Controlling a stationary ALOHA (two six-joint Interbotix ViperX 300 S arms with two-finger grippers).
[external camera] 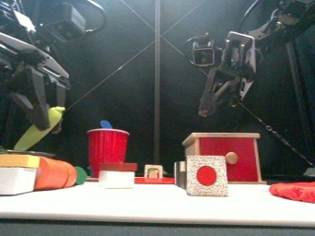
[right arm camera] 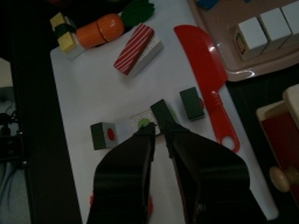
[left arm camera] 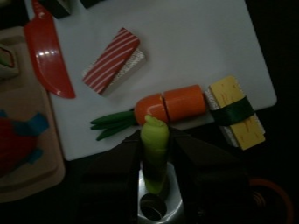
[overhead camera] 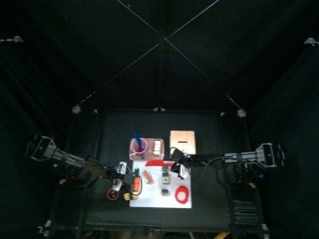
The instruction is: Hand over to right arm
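Nearest the front camera stands one speckled square block (external camera: 205, 175) with a red disc, in front of one wooden box (external camera: 234, 147) with a red face; one red cup (external camera: 107, 147) stands further left. The left tool (left arm camera: 155, 166) hangs above the white mat (left arm camera: 198, 44), clamped on one yellow-green toy piece (left arm camera: 155, 138). Under it lie one toy carrot (left arm camera: 173, 105), one egg sushi (left arm camera: 237, 112) touching the carrot, one salmon sushi (left arm camera: 114, 61) and one red toy knife (left arm camera: 47, 52). The right arm (external camera: 246, 41) hangs over the right side of the worktop (overhead camera: 112, 121), its tool (right arm camera: 158, 122) with jaws apart and empty, above two small dark green pieces (right arm camera: 193, 103).
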